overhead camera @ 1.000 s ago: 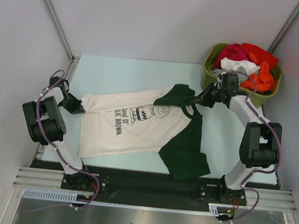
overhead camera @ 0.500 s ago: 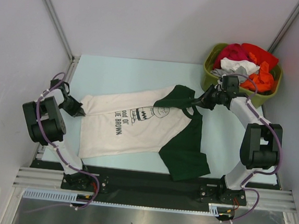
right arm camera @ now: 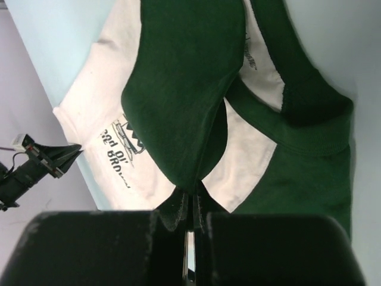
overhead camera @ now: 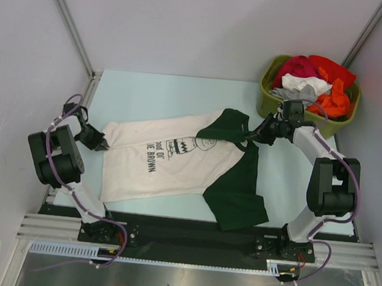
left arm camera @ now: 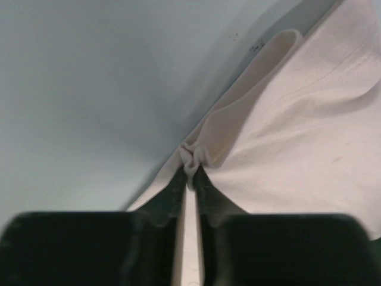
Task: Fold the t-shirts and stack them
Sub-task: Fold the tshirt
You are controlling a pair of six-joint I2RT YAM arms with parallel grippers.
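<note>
Pale blue-green table top point(overhead camera: 155, 93) between white walls; a cream-white cloth t-shirt with dark green sleeves and black printed lettering point(overhead camera: 175, 172) lies spread out mid-table, collar towards the right; left gripper point(overhead camera: 102, 142) sits low at the shirt's left edge, fingers almost together and pinching a bunched bit of cream hem point(left arm camera: 190, 158); right gripper point(overhead camera: 252, 131) is clamped on the far green sleeve point(overhead camera: 225, 122), which is drawn taut and lies partly over the cream chest; olive-green plastic tub point(overhead camera: 267, 101) at the far right corner, heaped with red, orange, white and grey garments point(overhead camera: 313, 80), just beyond the right gripper.
</note>
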